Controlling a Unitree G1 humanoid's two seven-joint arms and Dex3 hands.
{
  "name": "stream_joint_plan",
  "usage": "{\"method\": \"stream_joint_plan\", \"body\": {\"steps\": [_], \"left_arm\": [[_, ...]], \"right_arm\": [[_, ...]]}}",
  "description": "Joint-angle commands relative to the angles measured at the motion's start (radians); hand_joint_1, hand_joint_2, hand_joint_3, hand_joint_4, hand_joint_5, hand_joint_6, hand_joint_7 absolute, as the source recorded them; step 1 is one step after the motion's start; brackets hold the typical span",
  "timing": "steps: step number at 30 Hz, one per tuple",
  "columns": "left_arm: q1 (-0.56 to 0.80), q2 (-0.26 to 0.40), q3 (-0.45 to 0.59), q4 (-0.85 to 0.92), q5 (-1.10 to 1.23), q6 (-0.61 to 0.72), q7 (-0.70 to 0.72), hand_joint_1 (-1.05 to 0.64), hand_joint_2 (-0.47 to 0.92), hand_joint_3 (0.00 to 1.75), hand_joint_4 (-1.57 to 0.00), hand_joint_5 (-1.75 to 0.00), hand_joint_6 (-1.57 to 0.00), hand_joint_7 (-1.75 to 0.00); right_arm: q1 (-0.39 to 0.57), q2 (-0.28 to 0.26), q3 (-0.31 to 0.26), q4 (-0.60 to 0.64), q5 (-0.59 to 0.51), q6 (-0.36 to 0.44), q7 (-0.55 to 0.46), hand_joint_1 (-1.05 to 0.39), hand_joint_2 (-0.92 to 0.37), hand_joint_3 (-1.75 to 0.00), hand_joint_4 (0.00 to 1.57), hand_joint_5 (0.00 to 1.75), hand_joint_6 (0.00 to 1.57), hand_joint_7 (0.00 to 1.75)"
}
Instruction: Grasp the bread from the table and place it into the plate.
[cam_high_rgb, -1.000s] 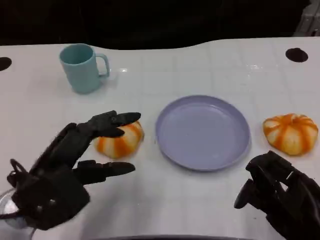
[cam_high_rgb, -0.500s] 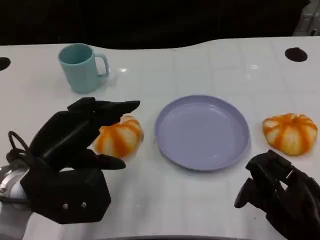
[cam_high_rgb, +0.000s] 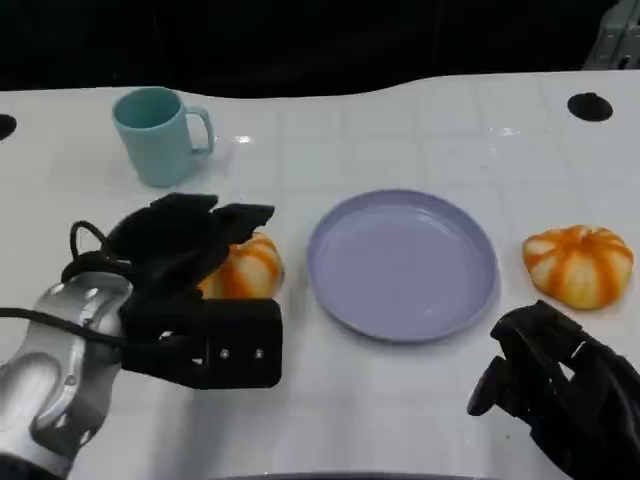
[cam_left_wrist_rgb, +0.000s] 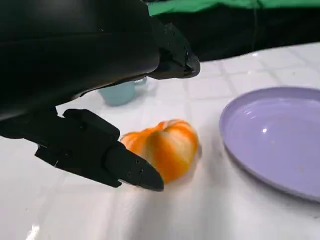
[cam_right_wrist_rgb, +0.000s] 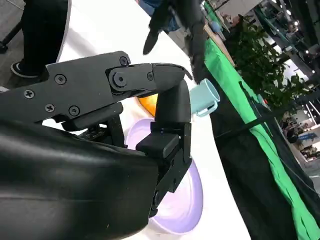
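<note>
The left hand (cam_high_rgb: 190, 262) had swung over the bread (cam_high_rgb: 243, 270), fingers spread, not yet gripping; the plate (cam_high_rgb: 402, 262) waited just beyond; the right hand (cam_high_rgb: 560, 385) stayed curled, empty.

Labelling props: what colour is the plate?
Pale lilac-purple, plain plate, clearest in the head view.
</note>
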Motion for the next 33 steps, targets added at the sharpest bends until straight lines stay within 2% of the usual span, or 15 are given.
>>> {"method": "stream_joint_plan", "body": {"steps": [1, 3, 7, 10, 13, 17, 27, 33], "left_arm": [[-0.021, 0.013, -0.010, 0.006, -0.002, 0.015, 0.000, -0.24, 0.74, 0.00, 0.00, -0.10, -0.17, -0.01], [-0.021, 0.014, -0.013, 0.006, -0.003, 0.017, 0.000, -0.24, 0.74, 0.00, 0.00, -0.10, -0.17, -0.01], [-0.169, -0.089, -0.099, 0.315, 0.050, 0.070, 0.069, -0.27, 0.73, 0.00, -0.01, -0.10, -0.18, -0.01], [-0.197, -0.098, -0.113, 0.368, 0.042, 0.069, 0.091, -0.28, 0.73, 0.00, -0.01, -0.10, -0.18, -0.01], [-0.298, -0.148, -0.140, 0.580, 0.030, 0.054, 0.133, -0.29, 0.72, 0.00, -0.02, -0.11, -0.18, 0.00], [-0.371, -0.184, -0.159, 0.731, 0.011, 0.030, 0.177, -0.29, 0.72, 0.00, -0.01, -0.10, -0.17, 0.00], [-0.481, -0.240, -0.182, 0.973, -0.026, -0.011, 0.268, -0.33, 0.76, 0.01, -0.02, -0.09, -0.17, 0.00], [-0.517, -0.252, -0.197, 1.056, -0.028, -0.032, 0.285, -0.31, 0.76, 0.00, -0.03, -0.08, -0.18, 0.00]], "right_arm": [[0.003, -0.006, -0.006, -0.004, 0.000, -0.007, -0.001, -0.51, -0.92, -0.25, 0.59, 1.75, 0.53, 1.45], [0.003, -0.006, -0.006, -0.004, 0.000, -0.007, -0.001, -0.51, -0.92, -0.25, 0.59, 1.75, 0.53, 1.45], [0.012, -0.012, -0.013, -0.009, 0.006, -0.002, 0.001, -0.51, -0.92, -0.24, 0.59, 1.74, 0.55, 1.44], [0.013, -0.011, -0.013, -0.010, 0.007, -0.001, 0.000, -0.51, -0.92, -0.24, 0.59, 1.73, 0.55, 1.44], [0.020, -0.013, -0.010, -0.015, 0.003, -0.003, 0.002, -0.52, -0.92, -0.24, 0.59, 1.73, 0.55, 1.44], [0.024, -0.011, -0.010, -0.019, 0.007, -0.001, 0.000, -0.51, -0.92, -0.24, 0.59, 1.73, 0.54, 1.44], [0.033, -0.014, -0.008, -0.025, 0.005, -0.006, 0.005, -0.51, -0.92, -0.23, 0.59, 1.72, 0.55, 1.42], [0.036, -0.015, -0.011, -0.025, 0.009, -0.008, 0.013, -0.51, -0.92, -0.24, 0.59, 1.72, 0.55, 1.42]]}}
